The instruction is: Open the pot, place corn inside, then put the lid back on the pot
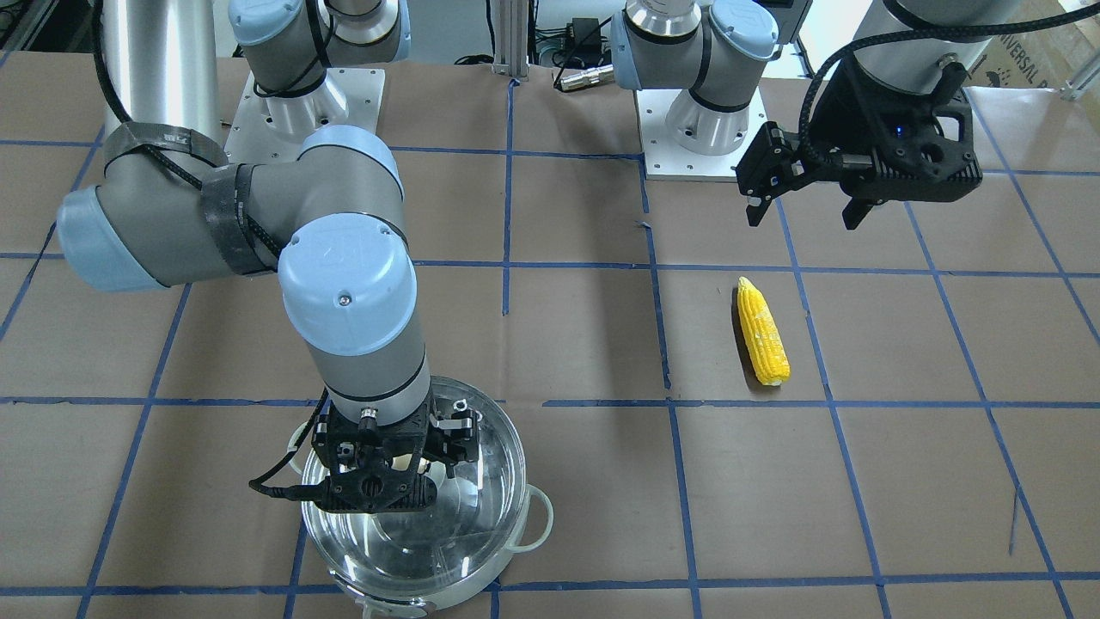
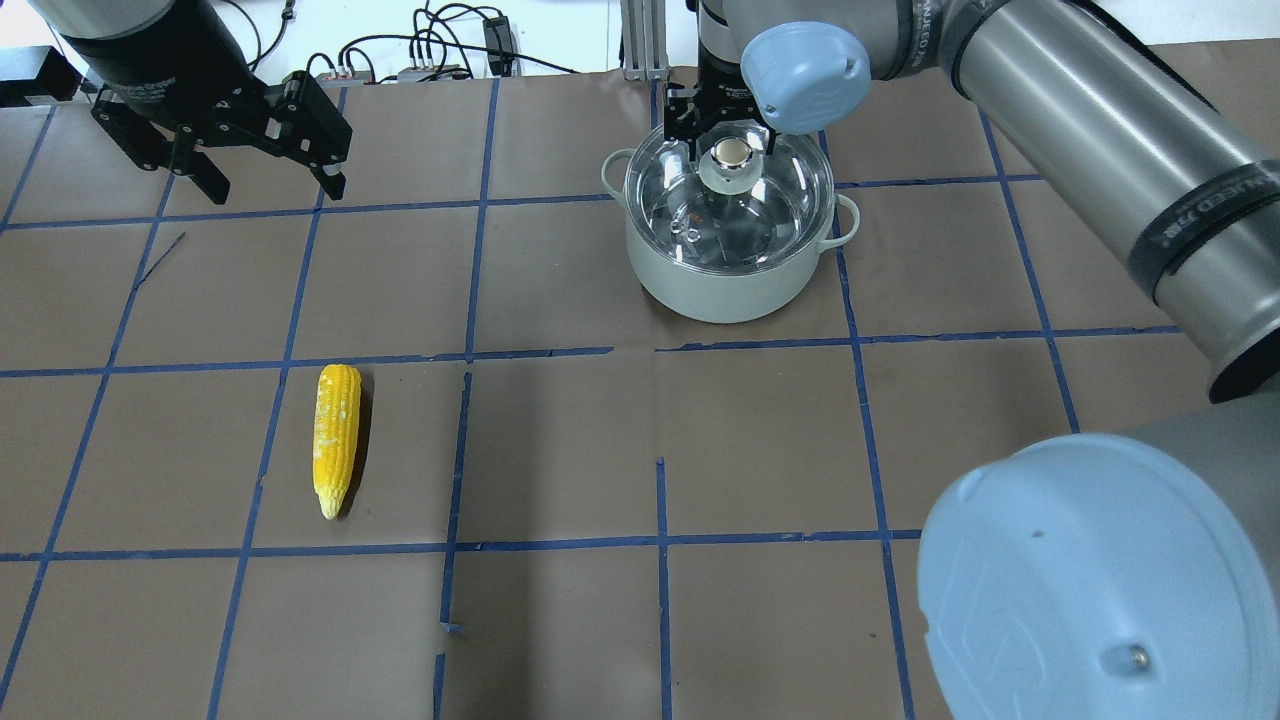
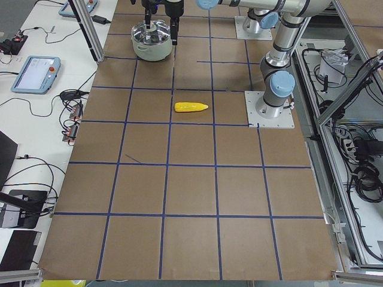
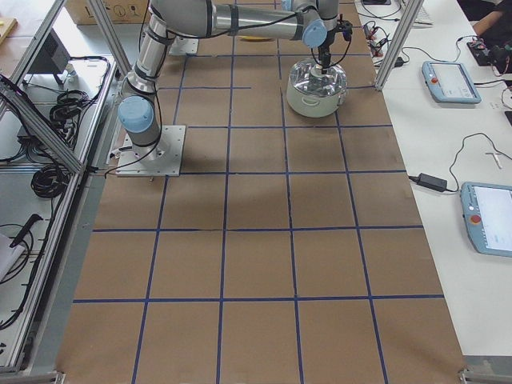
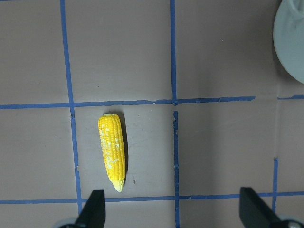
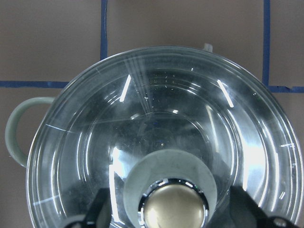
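Note:
The pot (image 2: pixel 730 285) stands at the far right-centre of the table with the glass lid (image 2: pixel 775 205) on it. My right gripper (image 2: pixel 722 138) hangs over the lid, its fingers (image 6: pixel 100 209) open on either side of the knob (image 6: pixel 173 209), with a small gap on each side. The yellow corn (image 2: pixel 337 435) lies flat on the left part of the table, pointed end toward the robot; it also shows in the left wrist view (image 5: pixel 112 149). My left gripper (image 2: pixel 265 160) is open and empty, raised high, roughly above the corn.
The brown table top (image 2: pixel 640 450) is marked with blue tape lines. The pot's two pale loop handles (image 2: pixel 848 218) stick out sideways. Cables and the arm bases (image 1: pixel 700 129) sit at the robot's edge. The pot's rim shows at the top right corner of the left wrist view (image 5: pixel 292 38).

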Robot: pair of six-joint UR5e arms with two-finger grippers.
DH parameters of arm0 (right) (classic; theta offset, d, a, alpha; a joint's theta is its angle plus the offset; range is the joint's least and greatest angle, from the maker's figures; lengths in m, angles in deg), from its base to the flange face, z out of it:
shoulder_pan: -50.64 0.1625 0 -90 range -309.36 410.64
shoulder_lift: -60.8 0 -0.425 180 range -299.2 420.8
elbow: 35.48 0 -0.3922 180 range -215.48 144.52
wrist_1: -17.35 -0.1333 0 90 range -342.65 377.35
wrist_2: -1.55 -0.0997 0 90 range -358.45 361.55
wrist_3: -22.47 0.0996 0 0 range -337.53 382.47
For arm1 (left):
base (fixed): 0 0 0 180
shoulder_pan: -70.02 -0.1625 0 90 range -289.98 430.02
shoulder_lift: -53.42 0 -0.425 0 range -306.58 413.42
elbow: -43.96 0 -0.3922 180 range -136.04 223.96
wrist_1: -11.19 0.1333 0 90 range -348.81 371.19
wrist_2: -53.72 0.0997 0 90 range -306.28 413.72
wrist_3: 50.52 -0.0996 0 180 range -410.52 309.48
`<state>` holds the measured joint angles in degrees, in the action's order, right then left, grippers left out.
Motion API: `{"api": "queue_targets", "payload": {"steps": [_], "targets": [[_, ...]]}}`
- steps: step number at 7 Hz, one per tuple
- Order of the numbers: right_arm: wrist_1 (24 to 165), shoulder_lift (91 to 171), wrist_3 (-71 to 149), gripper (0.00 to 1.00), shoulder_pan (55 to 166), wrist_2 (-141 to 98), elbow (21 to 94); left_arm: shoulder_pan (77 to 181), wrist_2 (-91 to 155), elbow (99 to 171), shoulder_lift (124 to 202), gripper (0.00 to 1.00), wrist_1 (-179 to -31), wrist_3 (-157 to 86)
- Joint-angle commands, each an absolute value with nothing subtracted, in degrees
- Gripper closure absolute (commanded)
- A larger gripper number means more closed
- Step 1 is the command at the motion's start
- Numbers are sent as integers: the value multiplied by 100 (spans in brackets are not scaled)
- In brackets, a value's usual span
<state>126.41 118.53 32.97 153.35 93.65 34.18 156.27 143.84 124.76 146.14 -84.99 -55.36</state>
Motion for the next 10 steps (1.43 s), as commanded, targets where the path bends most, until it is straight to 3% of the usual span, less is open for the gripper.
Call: {"api": "queue_targets", "payload": {"steps": [1, 3, 7, 8, 9, 10], "targets": [[12643, 11863, 3171, 20, 15303, 9366, 3483, 15625, 14372, 12456, 14614, 0, -8496, -5536], [12660, 11845, 3153, 21, 15277, 9366, 3422, 15625, 14363, 12473, 14623, 0, -8496, -5536], [12669, 11836, 3170, 47, 15294, 9357, 3439, 15625, 14355, 12402, 14658, 0, -8505, -5536], [12660, 11828, 3170, 61, 15294, 9357, 3395, 15633, 14355, 12402, 14658, 0, -8505, -5536], [12643, 11828, 3161, 81, 15294, 9357, 3360, 15633, 14355, 12385, 14667, 0, -8505, -5527], [12625, 11845, 3153, 92, 15294, 9357, 3334, 15625, 14355, 12385, 14667, 0, -8505, -5527]]}}
